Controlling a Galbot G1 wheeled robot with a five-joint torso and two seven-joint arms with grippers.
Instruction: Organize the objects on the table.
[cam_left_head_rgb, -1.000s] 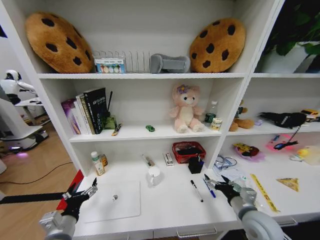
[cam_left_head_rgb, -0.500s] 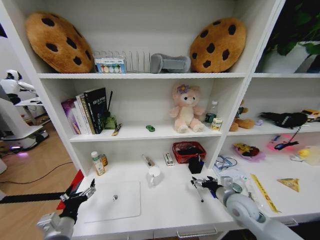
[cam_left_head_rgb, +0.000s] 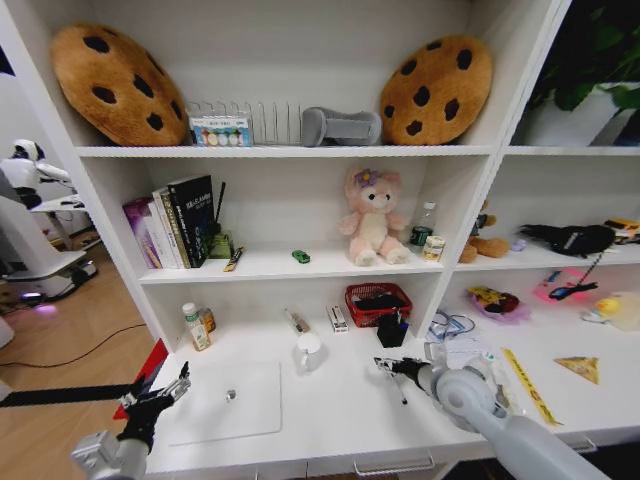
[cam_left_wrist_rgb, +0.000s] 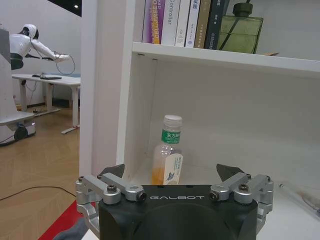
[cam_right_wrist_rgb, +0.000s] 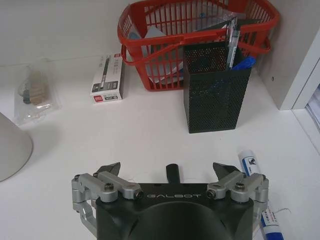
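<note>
Head view: right gripper (cam_left_head_rgb: 388, 365) over the black pen (cam_left_head_rgb: 398, 384) on the white desk (cam_left_head_rgb: 340, 400), between mug (cam_left_head_rgb: 309, 350) and ruler (cam_left_head_rgb: 527, 385). Left gripper (cam_left_head_rgb: 160, 392) parked at the desk's left corner, spread wide.

Left wrist view: fingers apart, empty, facing a bottle (cam_left_wrist_rgb: 168, 156).

Right wrist view: fingers wide, straddling the pen's tip (cam_right_wrist_rgb: 172, 172); blue pen (cam_right_wrist_rgb: 259, 195) just beside. Risk: closing off-centre could roll the pen away or catch the blue one.

On the table (cam_left_head_rgb: 340, 410), the basket (cam_left_head_rgb: 377, 303) sits behind the pen holder (cam_left_head_rgb: 391, 329), the laptop (cam_left_head_rgb: 225, 402) left.
</note>
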